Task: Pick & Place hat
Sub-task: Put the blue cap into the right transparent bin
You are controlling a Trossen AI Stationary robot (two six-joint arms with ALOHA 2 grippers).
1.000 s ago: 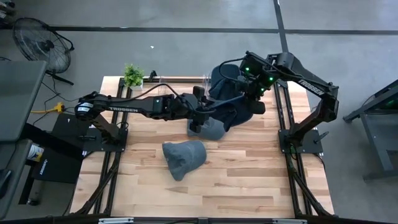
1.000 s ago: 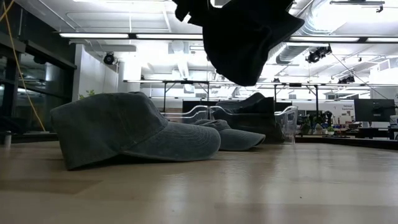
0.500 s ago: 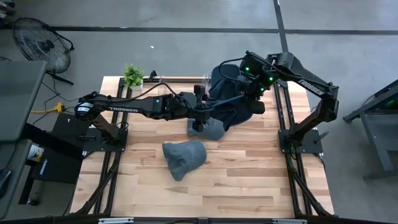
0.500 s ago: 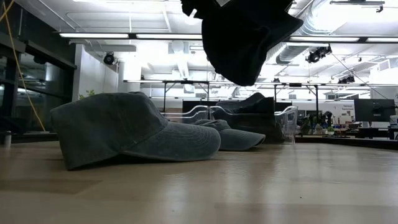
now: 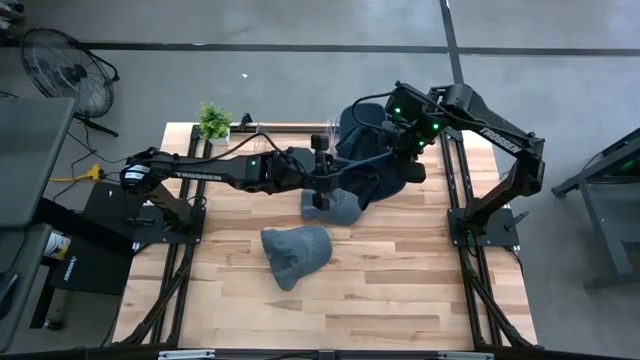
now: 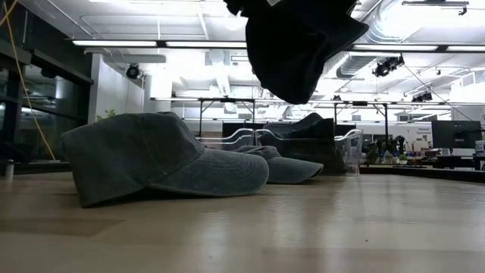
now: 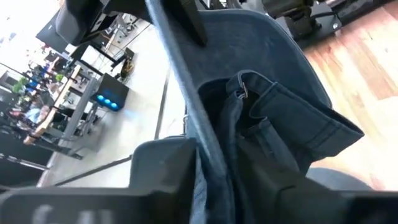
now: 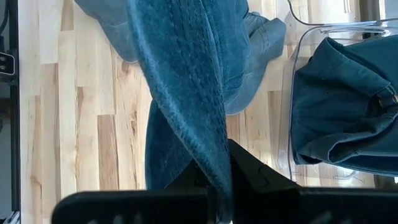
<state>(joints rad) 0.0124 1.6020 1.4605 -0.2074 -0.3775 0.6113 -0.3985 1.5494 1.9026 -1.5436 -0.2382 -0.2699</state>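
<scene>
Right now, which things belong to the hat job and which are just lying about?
Job:
- dark hat held up between both hands
- left hand
- right hand
- clear bin holding hats

Lying about:
- two grey hats, and, on the table
- potted plant

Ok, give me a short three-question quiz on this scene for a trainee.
1. True or false: the right gripper is shut on the dark blue hat.
2. How many grey hats lie on the table? A) one B) two C) four
3. Fill in: the potted plant stands at the table's back corner on the ____ arm's side.
Key: 1 true; 2 B; 3 left.
</scene>
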